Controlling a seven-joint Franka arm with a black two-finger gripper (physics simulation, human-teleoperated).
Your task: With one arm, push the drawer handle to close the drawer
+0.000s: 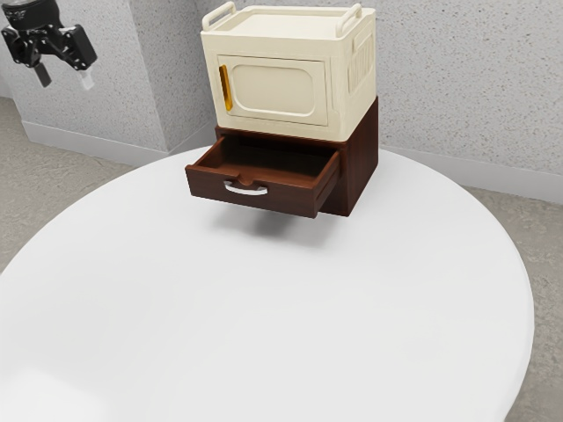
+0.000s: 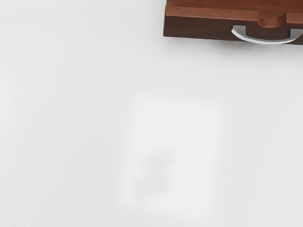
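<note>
Round white table (image 1: 264, 308) foremost, speckled grey walls (image 1: 457, 97) behind, brown drawer (image 1: 211, 185) pulled out, my claw (image 1: 65, 83) spread and empty, well apart from the handle (image 2: 267, 41).

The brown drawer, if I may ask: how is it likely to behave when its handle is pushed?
The drawer looks rigid and wood-like, so it should slide without flexing. The curved handle sits near its front's middle, so pushing there probably won't skew it.

the arm (image 1: 31, 7) is cut off above the gripper (image 1: 64, 77) by the exterior view's top edge; the white table (image 1: 264, 316) runs out of that view too; the wrist view's edges crop the drawer (image 2: 199, 26) and one end of its handle (image 2: 267, 41); the cream box's (image 1: 273, 88) back is hidden
</note>
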